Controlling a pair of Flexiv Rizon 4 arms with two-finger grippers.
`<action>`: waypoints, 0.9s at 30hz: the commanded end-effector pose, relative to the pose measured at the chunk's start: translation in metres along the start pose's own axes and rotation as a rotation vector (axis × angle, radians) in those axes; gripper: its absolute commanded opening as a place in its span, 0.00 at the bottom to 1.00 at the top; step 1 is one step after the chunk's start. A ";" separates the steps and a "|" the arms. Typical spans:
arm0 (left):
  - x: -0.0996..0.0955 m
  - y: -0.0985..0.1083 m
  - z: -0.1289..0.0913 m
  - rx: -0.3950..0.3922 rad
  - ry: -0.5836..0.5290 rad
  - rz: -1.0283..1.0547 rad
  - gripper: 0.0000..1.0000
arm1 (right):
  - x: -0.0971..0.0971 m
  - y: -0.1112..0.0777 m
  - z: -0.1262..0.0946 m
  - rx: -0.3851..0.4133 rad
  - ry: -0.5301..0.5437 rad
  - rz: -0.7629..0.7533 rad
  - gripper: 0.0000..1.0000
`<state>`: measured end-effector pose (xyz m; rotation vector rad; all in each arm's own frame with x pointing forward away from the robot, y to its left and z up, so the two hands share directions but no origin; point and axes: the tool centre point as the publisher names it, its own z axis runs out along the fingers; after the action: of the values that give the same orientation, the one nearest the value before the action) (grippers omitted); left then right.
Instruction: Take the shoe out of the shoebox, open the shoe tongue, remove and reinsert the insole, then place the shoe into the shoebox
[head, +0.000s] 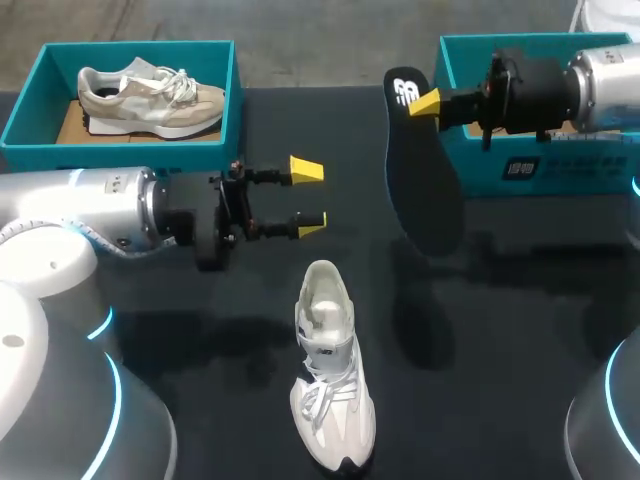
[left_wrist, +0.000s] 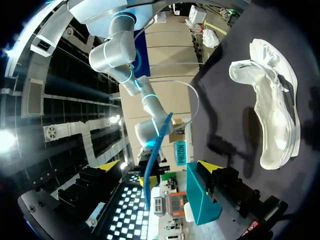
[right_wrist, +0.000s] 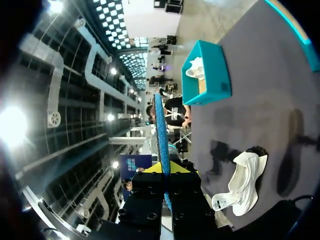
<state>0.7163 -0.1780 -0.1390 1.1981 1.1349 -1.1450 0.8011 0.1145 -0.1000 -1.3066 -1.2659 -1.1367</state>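
Hanging beyond the shoe (head: 328, 365), the insole (head: 425, 190) is clamped in the right pincer (head: 425, 103); the left pincer (head: 307, 197) is held apart, empty, nearer the shoe.

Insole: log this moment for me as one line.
white shoe: upright on table | insole: removed, held aloft | right end effector: shut on insole | left end effector: open, empty

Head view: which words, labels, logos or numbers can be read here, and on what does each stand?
No text reads clearly.
Black insole: white logo at its narrow end, no legible words.
Right shoebox: white label on its front wall, characters too blurred to read.
White shoe: dark mark on the tongue, too small to read.
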 end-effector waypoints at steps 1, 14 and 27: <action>-0.002 0.007 0.014 -0.013 0.000 0.021 1.00 | 0.000 -0.003 0.005 -0.009 -0.001 0.002 0.00; -0.009 0.022 0.034 -0.020 -0.017 0.009 1.00 | 0.000 -0.003 0.005 -0.009 -0.001 0.002 0.00; -0.017 0.015 0.067 -0.023 -0.030 0.007 1.00 | 0.000 -0.003 0.005 -0.009 -0.001 0.002 0.00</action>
<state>0.7310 -0.2295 -0.1164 1.1700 1.1139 -1.1456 0.7988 0.1190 -0.1005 -1.3129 -1.2595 -1.1430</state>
